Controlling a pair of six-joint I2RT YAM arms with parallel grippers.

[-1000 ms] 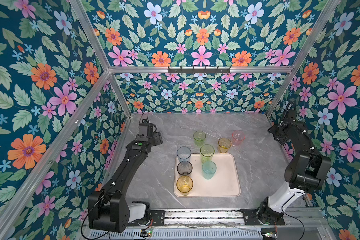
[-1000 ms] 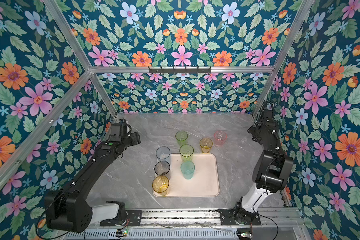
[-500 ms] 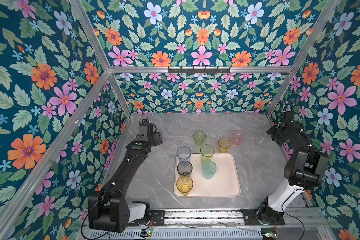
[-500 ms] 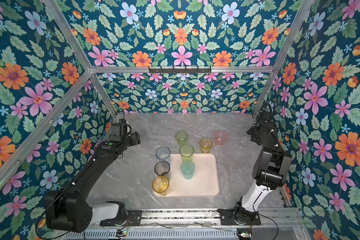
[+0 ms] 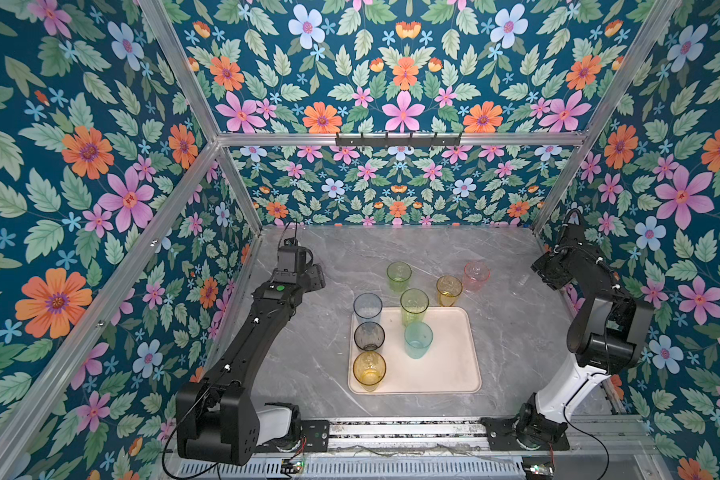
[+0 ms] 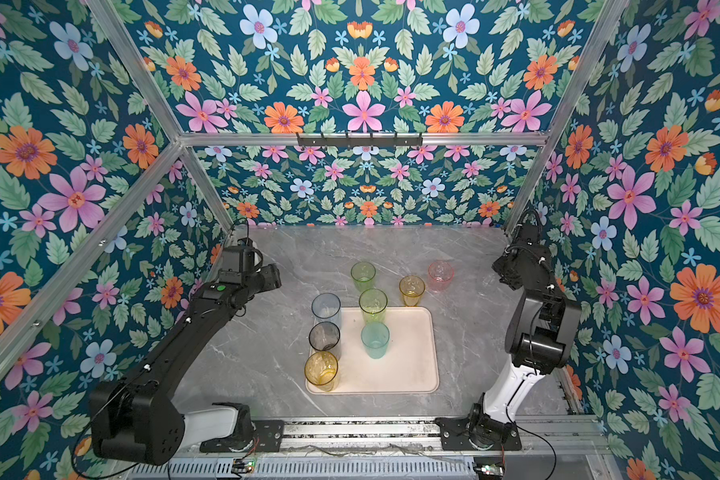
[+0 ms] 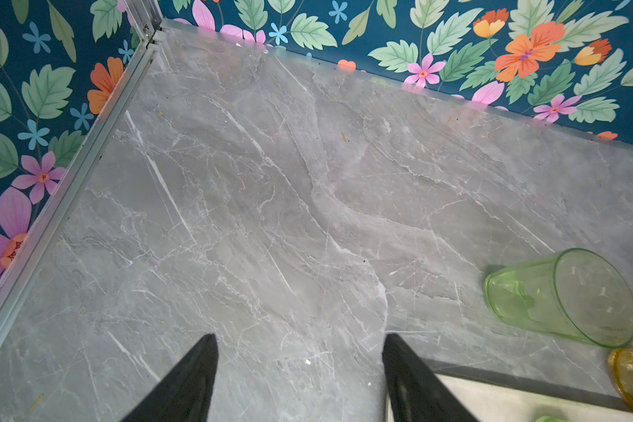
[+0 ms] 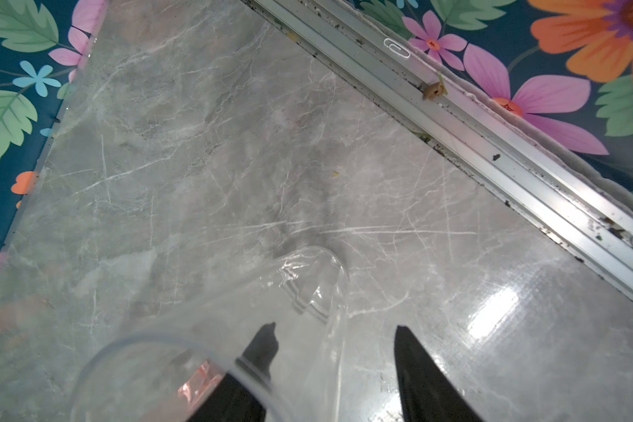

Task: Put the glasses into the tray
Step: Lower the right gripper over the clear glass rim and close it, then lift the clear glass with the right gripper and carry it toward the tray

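Observation:
The beige-pink tray (image 5: 445, 370) lies at the front middle of the table. In it stand a blue (image 5: 367, 308), a smoke grey (image 5: 369, 336), an amber (image 5: 369, 369), a yellow-green (image 5: 414, 305) and a teal glass (image 5: 418, 338). Behind it on the table are a green (image 5: 399, 275), a short amber (image 5: 449, 289) and a pink glass (image 5: 476, 274). My right gripper (image 8: 334, 327) is by the right wall, open. One finger is inside a clear glass (image 8: 234, 321), the other outside its wall with a gap. My left gripper (image 7: 300, 341) hangs open over bare table.
An aluminium rail (image 8: 490, 146) with a paperclip (image 8: 397, 47) runs along the right wall close to the clear glass. Floral walls enclose the table on three sides. The left wrist view shows the green glass (image 7: 563, 296) and a tray corner (image 7: 490, 400).
The right gripper's jaws have narrowed around the clear glass's wall, and the right arm has drawn slightly away from the right wall. The left arm has not moved.

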